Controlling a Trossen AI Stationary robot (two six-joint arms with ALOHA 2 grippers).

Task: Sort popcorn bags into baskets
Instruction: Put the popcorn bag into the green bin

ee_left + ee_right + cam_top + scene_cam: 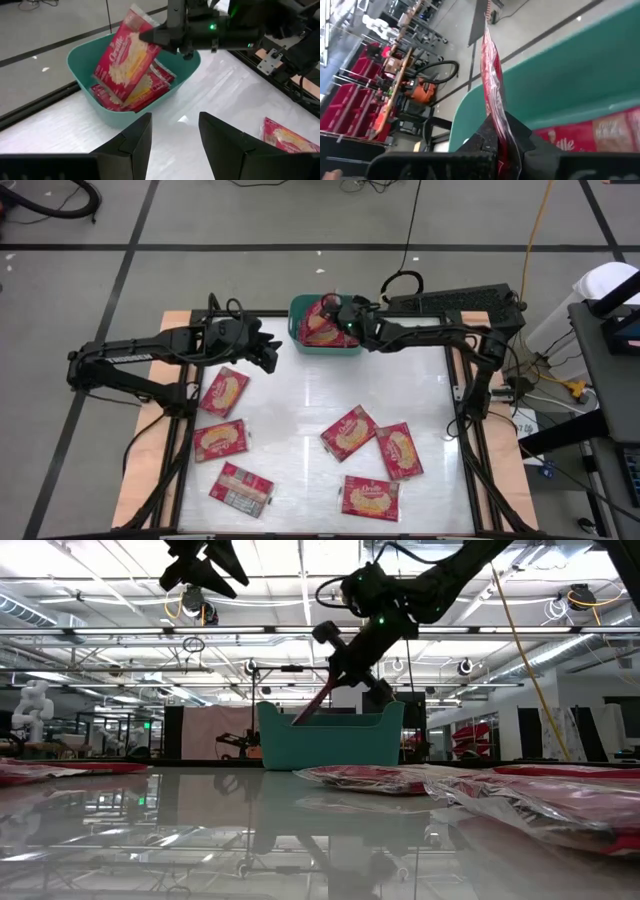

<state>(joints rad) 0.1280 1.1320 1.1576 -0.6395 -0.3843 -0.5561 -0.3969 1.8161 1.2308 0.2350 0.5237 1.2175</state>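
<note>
High view: my right gripper (333, 313) reaches over the teal basket (300, 306) at the far edge of the table, its fingers pinched shut on the top edge of one popcorn bag (322, 328). I hold the bag by that edge so it hangs tilted, its lower end already inside the basket among the packets (162, 75) lying there; from the left wrist view it leans against them, and a release here should, I judge, let it slide down onto the pile. My left gripper (270, 352) waits just beside the basket, above the table, with its fingers spread apart and holding nothing, clear of the drop. Six more bags lie flat on the white table (290, 410), well apart from the basket: three on the left side (224, 391), three toward the right (348, 432).
</note>
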